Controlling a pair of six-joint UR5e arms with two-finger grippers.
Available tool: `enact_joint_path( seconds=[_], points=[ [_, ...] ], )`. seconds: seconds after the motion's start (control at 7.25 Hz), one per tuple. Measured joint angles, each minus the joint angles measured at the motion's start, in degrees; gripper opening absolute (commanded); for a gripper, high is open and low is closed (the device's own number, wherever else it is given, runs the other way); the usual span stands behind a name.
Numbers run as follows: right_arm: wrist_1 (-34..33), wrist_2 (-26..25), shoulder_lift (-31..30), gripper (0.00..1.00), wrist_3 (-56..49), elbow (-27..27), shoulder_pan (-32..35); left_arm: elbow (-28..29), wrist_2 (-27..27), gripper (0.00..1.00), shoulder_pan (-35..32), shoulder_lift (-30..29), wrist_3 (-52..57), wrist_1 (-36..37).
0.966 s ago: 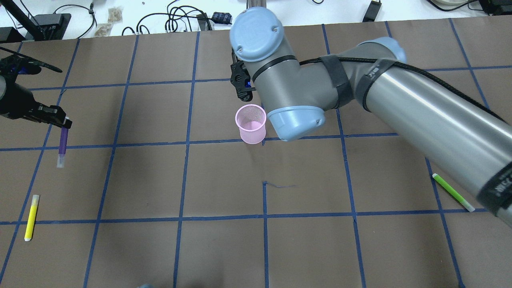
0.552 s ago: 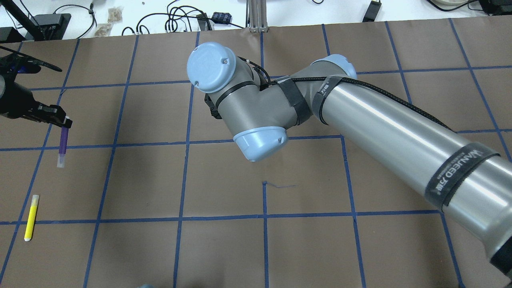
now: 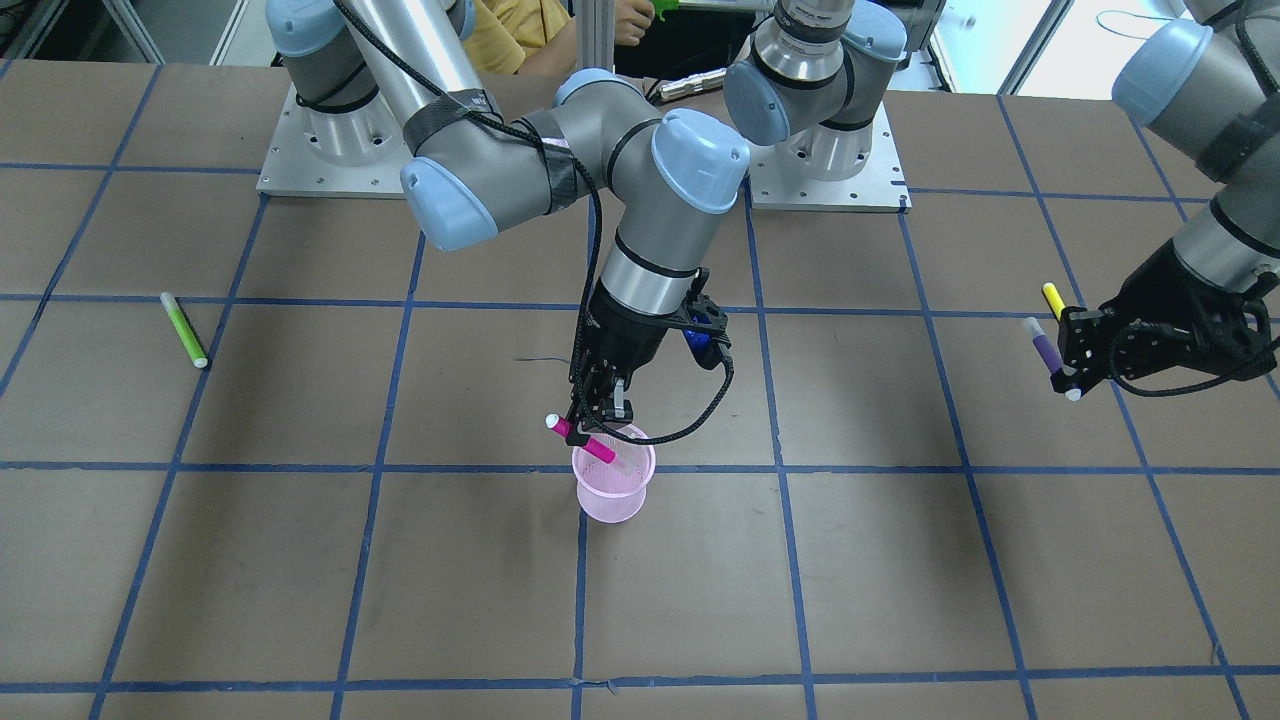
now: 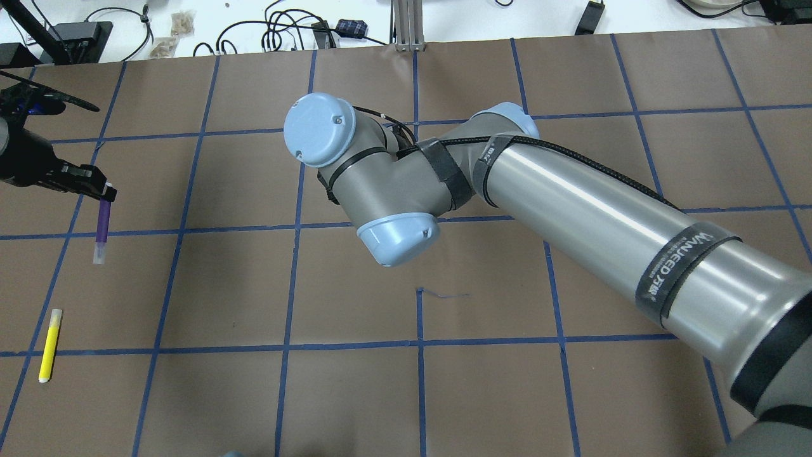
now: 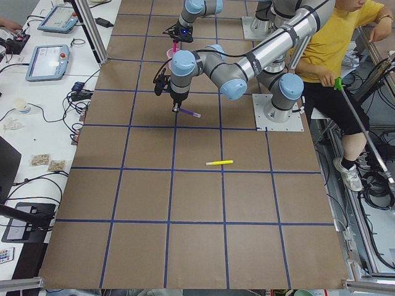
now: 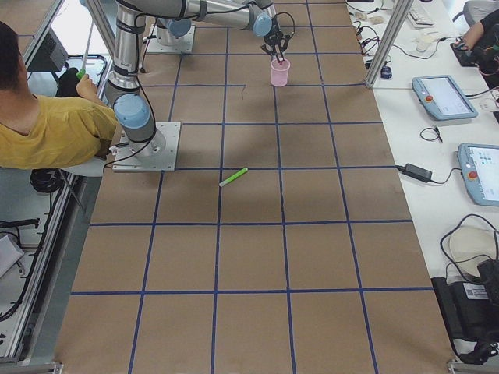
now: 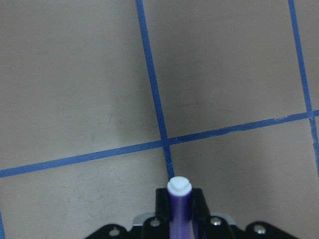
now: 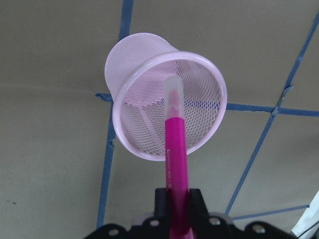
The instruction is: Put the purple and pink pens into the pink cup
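The pink mesh cup (image 3: 613,490) stands upright near the table's middle. My right gripper (image 3: 598,412) is shut on the pink pen (image 3: 582,440) and holds it tilted just above the cup's rim. In the right wrist view the pink pen (image 8: 177,144) points into the cup (image 8: 144,59). In the overhead view my right arm hides the cup. My left gripper (image 4: 95,189) is shut on the purple pen (image 4: 101,228) and holds it off the table at the far left, well away from the cup. The purple pen also shows in the front view (image 3: 1046,352).
A yellow pen (image 4: 49,344) lies on the table near my left gripper. A green pen (image 3: 184,329) lies on my right side. Blue tape lines cross the brown table. A person (image 5: 345,43) sits behind the robot bases.
My right arm has swung left in the overhead view and now covers the cup and the green pen. My left arm with the purple pen has barely moved.
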Motion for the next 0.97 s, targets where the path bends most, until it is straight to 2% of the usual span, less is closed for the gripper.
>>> enact_joint_path(
  seconds=[0.14,0.28,0.69,0.97],
  points=[
    [-0.22,0.20,0.54,0.65,0.07,-0.02,0.04,0.12,-0.31,0.02,-0.07,0.04,0.06,-0.05],
    [-0.36,0.36,0.89,0.68,0.14,-0.06,0.07,0.22,-1.29,0.02,-0.06,0.05,0.24,-0.15],
    [-0.37,0.88,0.15,0.68,0.27,-0.31,-0.21,0.46,-3.84,0.02,-0.44,1.32,0.29,-0.87],
    [0.28,1.90,-4.02,0.68,0.36,-0.31,-1.89,0.46,-11.21,0.02,-1.72,2.38,-0.86,-1.56]
  ],
)
